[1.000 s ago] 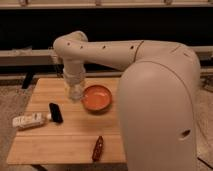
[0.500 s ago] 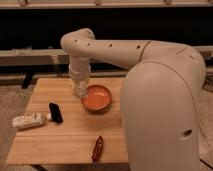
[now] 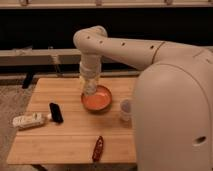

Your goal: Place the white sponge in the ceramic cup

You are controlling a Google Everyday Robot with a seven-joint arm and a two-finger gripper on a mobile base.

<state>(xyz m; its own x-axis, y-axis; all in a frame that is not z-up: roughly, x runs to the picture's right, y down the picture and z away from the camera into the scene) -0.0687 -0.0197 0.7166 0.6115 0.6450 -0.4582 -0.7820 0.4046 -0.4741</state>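
Ceramic cup (image 3: 125, 109) stands beside the orange bowl (image 3: 103, 102), pincer (image 3: 90, 89) hanging over its left rim (grip: cannot tell).

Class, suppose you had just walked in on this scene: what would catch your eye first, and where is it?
The huge cream robot arm fills the right side and reaches over the wooden table, its claw hanging above the orange bowl at the table's middle. Next come the white packet and black object by the left edge, and a dark red item near the front edge.
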